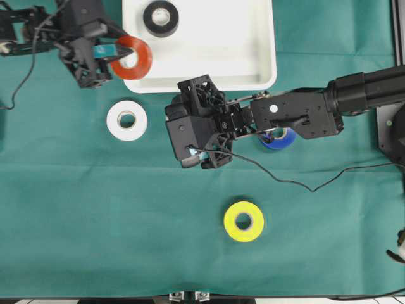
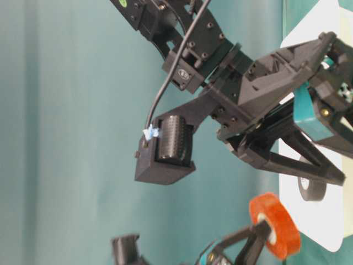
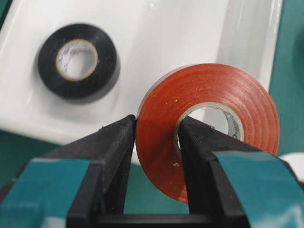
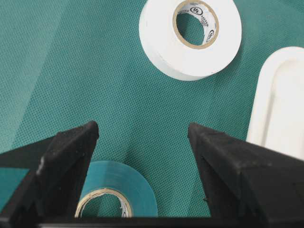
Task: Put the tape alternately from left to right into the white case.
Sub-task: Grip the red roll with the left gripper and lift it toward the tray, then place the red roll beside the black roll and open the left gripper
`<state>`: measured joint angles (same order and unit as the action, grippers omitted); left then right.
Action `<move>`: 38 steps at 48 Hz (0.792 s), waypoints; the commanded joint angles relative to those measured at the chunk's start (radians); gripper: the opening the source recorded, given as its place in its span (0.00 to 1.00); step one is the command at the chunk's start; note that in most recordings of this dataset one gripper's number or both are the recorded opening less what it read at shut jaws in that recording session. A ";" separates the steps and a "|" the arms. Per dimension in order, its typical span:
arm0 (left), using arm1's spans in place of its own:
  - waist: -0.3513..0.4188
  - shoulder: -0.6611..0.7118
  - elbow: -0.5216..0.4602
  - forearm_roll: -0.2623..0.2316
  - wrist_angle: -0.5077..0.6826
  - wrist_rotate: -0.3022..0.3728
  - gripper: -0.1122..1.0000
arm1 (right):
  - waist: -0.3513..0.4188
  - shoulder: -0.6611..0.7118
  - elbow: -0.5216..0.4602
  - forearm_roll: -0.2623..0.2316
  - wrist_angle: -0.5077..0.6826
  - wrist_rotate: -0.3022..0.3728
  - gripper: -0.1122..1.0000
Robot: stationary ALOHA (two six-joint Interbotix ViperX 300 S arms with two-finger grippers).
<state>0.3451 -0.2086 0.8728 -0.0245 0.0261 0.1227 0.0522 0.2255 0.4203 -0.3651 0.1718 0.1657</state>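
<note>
My left gripper [image 1: 124, 54] [image 3: 156, 121] is shut on the orange-red tape roll [image 1: 131, 57] [image 3: 209, 128] [image 2: 274, 223]. One finger is through its core, and the roll hangs over the left rim of the white case [image 1: 272, 69] [image 3: 247, 38]. A black roll [image 1: 161, 18] [image 3: 77, 60] lies flat inside the case. My right gripper [image 1: 190, 142] [image 4: 142, 130] is open, low over the cloth, with a teal roll [image 4: 116, 194] lying by its left finger, untouched. The teal roll is hidden under that gripper in the overhead view. A white roll [image 1: 126, 120] [image 4: 190, 35] lies ahead of it.
A blue roll [image 1: 278, 138] lies partly under the right arm. A yellow roll [image 1: 243, 221] sits on the green cloth nearer the front. A black cable [image 1: 285, 180] trails from the right wrist across the cloth. A corner of the case [image 4: 280, 109] lies to the right of the right gripper.
</note>
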 commanded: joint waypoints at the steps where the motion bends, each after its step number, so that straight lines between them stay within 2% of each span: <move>1: 0.009 0.046 -0.052 0.002 -0.015 0.002 0.08 | 0.005 -0.043 -0.006 0.003 -0.008 0.002 0.85; 17: 0.023 0.213 -0.176 0.002 -0.014 0.002 0.08 | 0.011 -0.043 -0.002 0.003 -0.008 0.002 0.85; 38: 0.029 0.221 -0.189 0.002 -0.009 0.002 0.08 | 0.011 -0.041 -0.002 0.003 -0.009 0.002 0.85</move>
<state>0.3712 0.0307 0.6872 -0.0245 0.0199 0.1243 0.0598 0.2255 0.4264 -0.3636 0.1718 0.1657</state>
